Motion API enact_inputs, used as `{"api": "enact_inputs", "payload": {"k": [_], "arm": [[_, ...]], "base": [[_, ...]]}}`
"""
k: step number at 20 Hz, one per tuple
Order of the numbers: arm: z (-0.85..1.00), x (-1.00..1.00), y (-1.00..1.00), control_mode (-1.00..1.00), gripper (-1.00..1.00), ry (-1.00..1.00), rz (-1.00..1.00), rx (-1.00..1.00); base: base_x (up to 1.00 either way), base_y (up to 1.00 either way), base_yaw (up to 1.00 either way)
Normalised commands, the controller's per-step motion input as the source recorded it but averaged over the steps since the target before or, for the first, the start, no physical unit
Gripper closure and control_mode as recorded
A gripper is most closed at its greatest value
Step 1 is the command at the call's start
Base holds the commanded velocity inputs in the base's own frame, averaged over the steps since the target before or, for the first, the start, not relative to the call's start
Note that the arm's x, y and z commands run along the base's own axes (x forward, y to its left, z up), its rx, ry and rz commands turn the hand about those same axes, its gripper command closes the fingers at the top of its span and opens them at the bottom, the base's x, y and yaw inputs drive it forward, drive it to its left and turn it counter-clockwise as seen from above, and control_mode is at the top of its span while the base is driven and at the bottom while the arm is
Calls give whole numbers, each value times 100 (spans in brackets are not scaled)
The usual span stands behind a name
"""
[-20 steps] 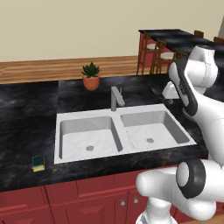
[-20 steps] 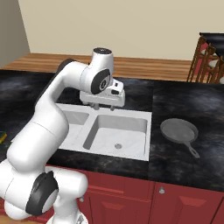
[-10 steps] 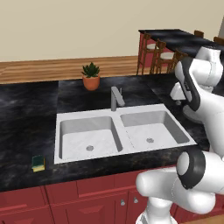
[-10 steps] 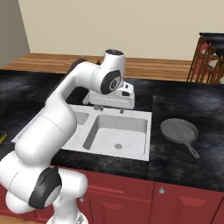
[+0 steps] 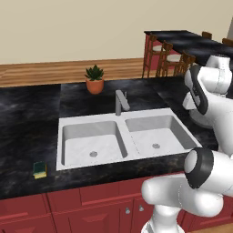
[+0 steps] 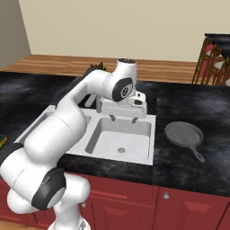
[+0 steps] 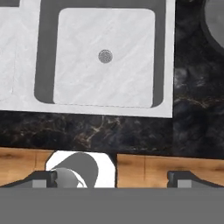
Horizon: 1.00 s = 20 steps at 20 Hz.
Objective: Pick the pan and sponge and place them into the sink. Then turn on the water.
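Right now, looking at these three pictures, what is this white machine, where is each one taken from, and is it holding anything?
It is a white robot arm in a simulated kitchen. Two cameras ride on its base: one looks from behind its left, one from behind its right. The third sits on the hand and looks straight down. The gripper, its two-finger hand, hangs open over the right basin of the sink and holds nothing. On the black counter the pan lies right of the sink, and the sponge lies left of it. A faucet stands behind the sink's middle, with a potted plant further back.
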Motion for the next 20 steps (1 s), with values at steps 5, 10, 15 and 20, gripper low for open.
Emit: {"api": "enact_inputs", "payload": {"k": [5, 10, 15, 20], "arm": [[-10, 0, -28, -100, -100, 4, 0, -4], [-2, 0, -31, -100, -100, 8, 0, -1], [-3, 2, -32, -100, -100, 9, 0, 0], [-6, 3, -26, -100, -100, 5, 0, 0]], "base": [[0, 0, 0], [0, 0, 0], [0, 0, 0], [0, 0, 0]]}}
